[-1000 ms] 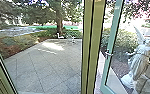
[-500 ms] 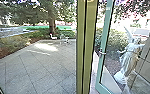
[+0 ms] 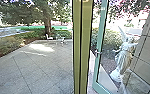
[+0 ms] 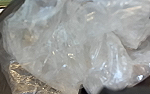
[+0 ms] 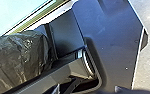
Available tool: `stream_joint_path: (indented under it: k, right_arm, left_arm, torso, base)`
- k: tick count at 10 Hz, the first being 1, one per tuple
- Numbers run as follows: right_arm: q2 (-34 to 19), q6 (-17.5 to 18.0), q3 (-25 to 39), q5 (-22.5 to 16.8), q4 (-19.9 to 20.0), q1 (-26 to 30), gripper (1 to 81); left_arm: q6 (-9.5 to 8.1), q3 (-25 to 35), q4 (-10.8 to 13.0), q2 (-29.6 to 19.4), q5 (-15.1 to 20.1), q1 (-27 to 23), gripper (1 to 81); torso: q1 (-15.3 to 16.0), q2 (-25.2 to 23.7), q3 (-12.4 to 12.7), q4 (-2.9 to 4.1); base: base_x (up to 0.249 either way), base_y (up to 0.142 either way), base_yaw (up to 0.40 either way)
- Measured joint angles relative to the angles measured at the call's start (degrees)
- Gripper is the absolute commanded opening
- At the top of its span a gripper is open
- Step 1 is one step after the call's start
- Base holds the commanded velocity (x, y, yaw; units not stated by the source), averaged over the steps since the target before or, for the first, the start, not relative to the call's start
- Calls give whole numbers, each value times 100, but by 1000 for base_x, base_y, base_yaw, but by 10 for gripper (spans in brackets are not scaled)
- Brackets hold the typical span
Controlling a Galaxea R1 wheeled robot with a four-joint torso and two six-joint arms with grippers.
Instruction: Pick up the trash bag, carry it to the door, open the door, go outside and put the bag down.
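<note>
In the head view a teal-framed glass door (image 3: 100, 42) stands at an angle right of an olive post (image 3: 82, 50), with a handle (image 3: 98, 52) on its frame. Clear crumpled plastic of the trash bag (image 4: 66, 50) lies close before the left wrist camera, over darker, shiny folds. Dark parts of my left gripper (image 4: 92, 90) are against the plastic at the picture's edge. The right wrist view has the dark, wrinkled trash bag (image 5: 18, 55) beside the robot's body. How my right gripper stands cannot be made out there.
Beyond the olive post on the left lies a paved yard (image 3: 38, 67), with white chairs (image 3: 49, 37) near a tree (image 3: 47, 23). Through the door's side, a white winged statue (image 3: 123, 57) stands by a stone wall (image 3: 147, 50).
The head view has swung to the right, so post, door and statue appear farther left. More of the stone wall shows, and the frame edge at the far left has gone out of view.
</note>
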Motion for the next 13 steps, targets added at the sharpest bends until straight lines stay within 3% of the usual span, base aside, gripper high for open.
stream_joint_path:
  k: [8, 13]
  right_arm:
    - [45, -5, -49, 7, -93, 0, 811]
    - [48, -6, -57, 2, -96, 0, 811]
  left_arm:
    - [0, 0, -1, 2, -5, 0, 10]
    - [0, 0, 0, 2, -7, -2, 10]
  torso:
    - [0, 0, 0, 0]
    - [0, -2, 0, 0]
  base:
    - [0, 0, 0]
    - [0, -76, 0]
